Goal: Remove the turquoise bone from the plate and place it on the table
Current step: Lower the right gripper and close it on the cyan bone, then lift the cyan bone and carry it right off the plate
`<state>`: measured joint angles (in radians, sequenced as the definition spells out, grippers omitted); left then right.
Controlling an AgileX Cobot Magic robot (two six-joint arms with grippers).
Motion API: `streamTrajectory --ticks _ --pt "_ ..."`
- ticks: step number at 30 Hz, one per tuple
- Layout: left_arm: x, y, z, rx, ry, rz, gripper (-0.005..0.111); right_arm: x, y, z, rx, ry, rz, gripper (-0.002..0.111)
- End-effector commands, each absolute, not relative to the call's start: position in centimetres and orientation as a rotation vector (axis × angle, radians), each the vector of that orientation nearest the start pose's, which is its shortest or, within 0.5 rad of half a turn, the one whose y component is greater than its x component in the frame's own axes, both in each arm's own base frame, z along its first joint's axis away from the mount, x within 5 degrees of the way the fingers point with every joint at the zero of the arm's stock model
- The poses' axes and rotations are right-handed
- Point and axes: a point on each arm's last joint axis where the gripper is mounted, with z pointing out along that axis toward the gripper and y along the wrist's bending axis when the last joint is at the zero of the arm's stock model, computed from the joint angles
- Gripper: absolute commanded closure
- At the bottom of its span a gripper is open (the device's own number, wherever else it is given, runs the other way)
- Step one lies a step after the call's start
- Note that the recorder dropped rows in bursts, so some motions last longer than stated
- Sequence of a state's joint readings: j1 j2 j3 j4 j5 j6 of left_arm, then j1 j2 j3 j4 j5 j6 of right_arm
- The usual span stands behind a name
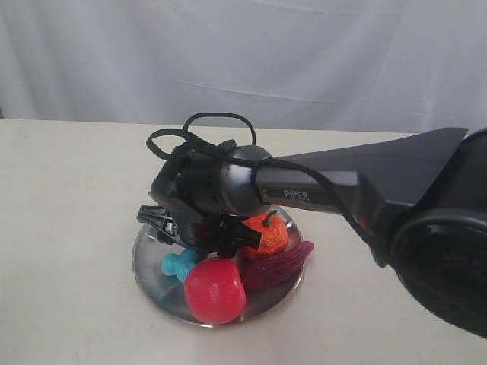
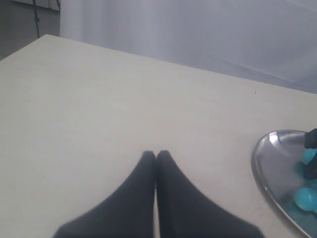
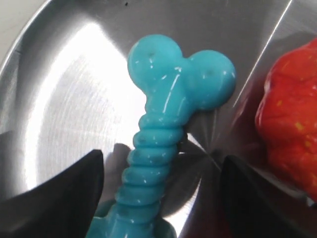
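A red ball [image 1: 214, 290], orange toy [image 1: 269, 233], purple toy [image 1: 278, 265] crowd the turquoise bone [image 3: 161, 144] on the plate [image 3: 69, 104]. Right pincer [image 3: 162, 162] straddles it, released; left pincer [image 2: 156, 156] clenched.

**One word on the arm: "PiPER"**

The right arm [image 1: 319, 190] is carrying the only lettering that can be read. In the exterior view a label [image 1: 297, 195] spelling "PiPER" is showing in small white characters on the dark forearm section, just beside the silver-grey wrist joint. The word is running left to right along the arm and tilting slightly with its slope. Neither wrist view is showing anything legible.
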<state>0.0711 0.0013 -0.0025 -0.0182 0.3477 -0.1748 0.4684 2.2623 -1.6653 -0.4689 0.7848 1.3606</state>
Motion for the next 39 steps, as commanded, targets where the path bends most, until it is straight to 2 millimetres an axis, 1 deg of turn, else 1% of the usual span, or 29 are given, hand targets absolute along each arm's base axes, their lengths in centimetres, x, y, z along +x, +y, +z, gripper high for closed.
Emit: streamTrajectory --ticks 1,4,6,7,10,12,14,23,27,30,33,39 --pt "5.3 0.3 18.2 -0.234 1.812 -0.099 0.107 43.2 18.5 13.1 0.776 2.549 -0.029 0.044" --pt "5.3 0.3 18.2 -0.234 1.812 -0.099 0.107 43.3 18.5 12.9 0.768 2.549 -0.037 0.044" --pt "5.3 0.3 18.2 -0.234 1.812 -0.099 0.107 43.3 18.5 12.5 0.768 2.556 -0.046 0.049" --pt "5.3 0.3 18.2 -0.234 1.812 -0.099 0.107 43.3 18.5 12.3 0.768 2.560 -0.051 0.055" --pt "5.3 0.3 18.2 -0.234 1.812 -0.099 0.107 43.3 18.5 11.8 0.774 2.566 -0.059 0.076" --pt "5.3 0.3 18.2 -0.234 1.812 -0.099 0.107 43.3 18.5 11.7 0.774 2.567 -0.061 0.095" --pt "5.3 0.3 18.2 -0.234 1.812 -0.099 0.107 43.3 18.5 11.8 0.770 2.564 -0.061 0.108" --pt "5.3 0.3 18.2 -0.234 1.812 -0.099 0.107 43.4 18.4 12.6 0.746 2.543 -0.062 0.109" --pt "5.3 0.3 18.2 -0.234 1.812 -0.099 0.107 43.4 18.4 13.6 0.747 2.527 -0.042 0.109" --pt "5.3 0.3 18.2 -0.234 1.812 -0.099 0.107 43.4 18.3 15.2 0.743 2.503 -0.013 0.109" --pt "5.3 0.3 18.2 -0.234 1.812 -0.099 0.107 43.2 18.3 17.3 0.718 2.475 0.019 0.109" --pt "5.3 0.3 18.2 -0.234 1.812 -0.099 0.107 42.7 17.9 23.1 0.605 2.417 0.050 0.109"
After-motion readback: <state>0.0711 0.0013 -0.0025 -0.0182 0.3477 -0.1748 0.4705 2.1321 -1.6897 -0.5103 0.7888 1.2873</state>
